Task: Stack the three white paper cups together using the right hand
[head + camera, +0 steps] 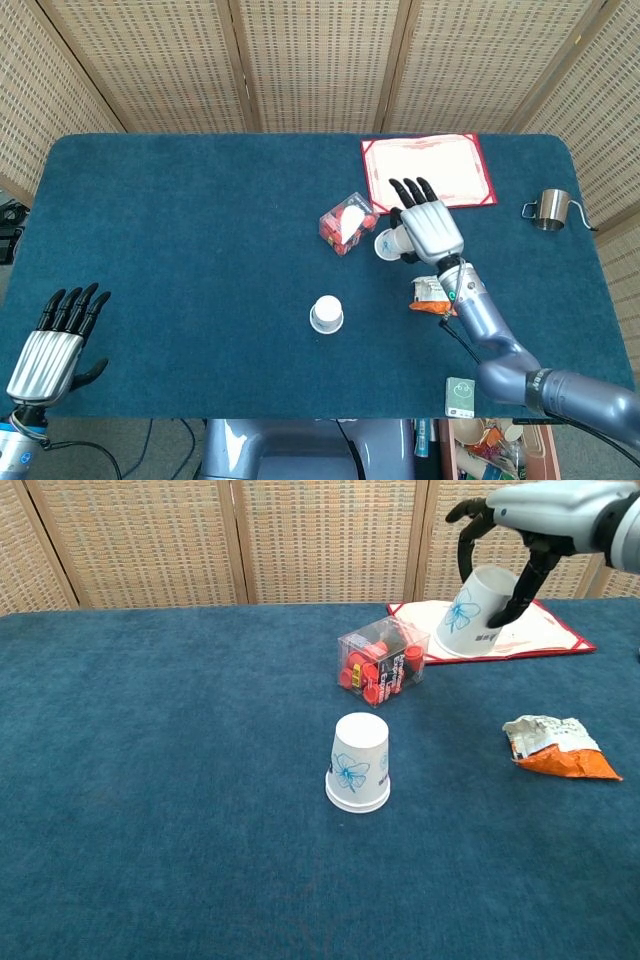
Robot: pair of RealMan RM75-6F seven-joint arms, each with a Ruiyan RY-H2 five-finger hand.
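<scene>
A white paper cup (359, 763) with a blue flower print stands upside down near the middle of the table; in the head view the same cup (327, 314) shows from above. My right hand (520, 525) holds a second white cup (470, 613) upside down and tilted, raised above the table to the right of the clear box. In the head view the right hand (428, 226) covers part of that held cup (389, 244). My left hand (58, 340) hangs open at the table's near left edge, holding nothing. I see no third separate cup.
A clear plastic box (382, 664) of red pieces sits just left of the held cup. A red-bordered certificate (427, 171) lies at the back. An orange snack packet (556, 750) lies to the right, a metal cup (553, 209) at the far right edge, a green card (460, 396) by the near edge.
</scene>
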